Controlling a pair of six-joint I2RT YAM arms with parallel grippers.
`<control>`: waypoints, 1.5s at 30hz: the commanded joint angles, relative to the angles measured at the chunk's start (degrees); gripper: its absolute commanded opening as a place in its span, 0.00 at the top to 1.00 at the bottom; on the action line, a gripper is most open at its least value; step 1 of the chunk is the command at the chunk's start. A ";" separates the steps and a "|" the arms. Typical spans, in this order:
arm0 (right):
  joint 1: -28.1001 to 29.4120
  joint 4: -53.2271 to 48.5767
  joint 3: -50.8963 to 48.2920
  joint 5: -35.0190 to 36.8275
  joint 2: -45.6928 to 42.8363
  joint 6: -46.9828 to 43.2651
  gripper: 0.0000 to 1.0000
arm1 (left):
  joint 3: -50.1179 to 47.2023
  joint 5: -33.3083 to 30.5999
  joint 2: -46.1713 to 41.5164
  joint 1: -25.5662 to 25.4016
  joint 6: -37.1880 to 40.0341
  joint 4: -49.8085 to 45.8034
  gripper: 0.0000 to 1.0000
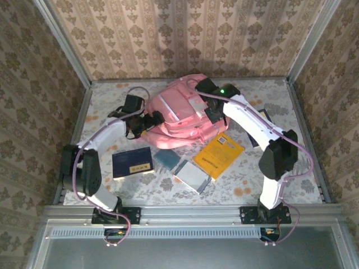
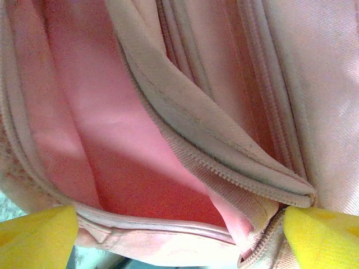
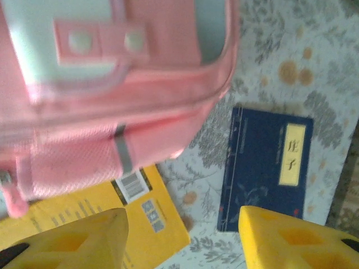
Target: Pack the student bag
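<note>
Left claw (image 2: 180, 238) stands with its yellow fingers (image 2: 39, 235) fully apart at the mouth of the student bag (image 1: 178, 117). This large pink fabric backpack lies flat toward the far middle of the floral-patterned table (image 1: 252, 188), its front with the pale strips turned up. In the left wrist view the unzipped rim and the pink lining sit between the two fingers. Whether either pad touches the fabric I cannot tell, as the view is too close. I judge that this claw is set there to catch the rim and hold the compartment wide, since limp fabric would otherwise sag shut.

Right claw (image 3: 179, 241) hangs over the bag's other side, jaws apart with nothing between them. Below it lie a yellow paperback with a barcode (image 3: 106, 224), just beside the bag's edge, and a dark blue book with a pale yellow title label (image 3: 266, 168), apart from it on the cloth. The overhead view adds a small teal notebook (image 1: 166, 158) and a flat grey rectangular item (image 1: 193, 176) to the left of the paperback. All four lie loose on the near and right sides of the bag, within reach of the arms, evidently laid out as the load. The lining on show is bare, so packing looks barely begun. The next move calls for that empty claw to lift a book.
</note>
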 commanded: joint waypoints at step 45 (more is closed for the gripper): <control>8.86 38.76 -29.10 -48.25 -2.99 11.46 0.52 | -34.32 3.75 -22.57 -15.29 -27.41 15.40 0.00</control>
